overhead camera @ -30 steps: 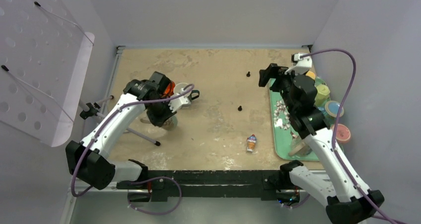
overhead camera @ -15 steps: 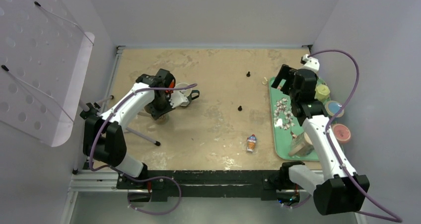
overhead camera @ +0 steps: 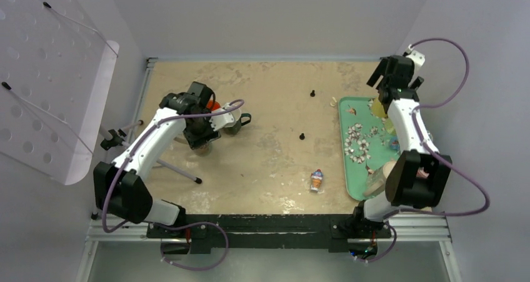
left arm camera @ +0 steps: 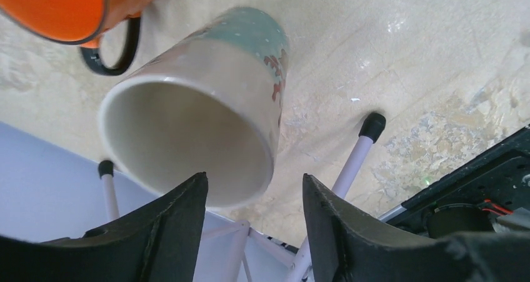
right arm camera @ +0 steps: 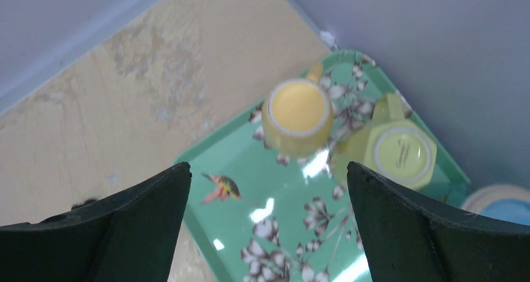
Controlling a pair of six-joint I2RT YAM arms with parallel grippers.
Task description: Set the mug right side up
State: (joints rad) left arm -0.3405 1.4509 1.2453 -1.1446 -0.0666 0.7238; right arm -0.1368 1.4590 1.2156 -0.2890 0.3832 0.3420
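A cream mug (left arm camera: 206, 132) with a teal base and red marks stands by my left gripper (left arm camera: 253, 179), its open mouth towards the camera. The gripper is open and empty, with its fingertips (left arm camera: 187, 197) just short of the rim. In the top view my left gripper (overhead camera: 203, 137) hides most of this mug. My right gripper (right arm camera: 269, 166) is open and empty above the green tray (right arm camera: 250, 201). On the tray a yellow cup (right arm camera: 297, 116) stands mouth up, and a yellow-green mug (right arm camera: 390, 152) stands upside down with its base showing.
An orange mug (left arm camera: 56, 7) with a black handle (left arm camera: 115, 47) sits beside the cream mug. White rack legs (left arm camera: 353, 163) stand close by. A small ice-cream toy (overhead camera: 317, 180) and two black pegs (overhead camera: 302, 135) lie mid-table. A blue-topped jar (right arm camera: 500, 201) stands by the tray.
My right arm has swung right, towards the tray's far corner. My left gripper has shifted slightly over the mugs and is opening.
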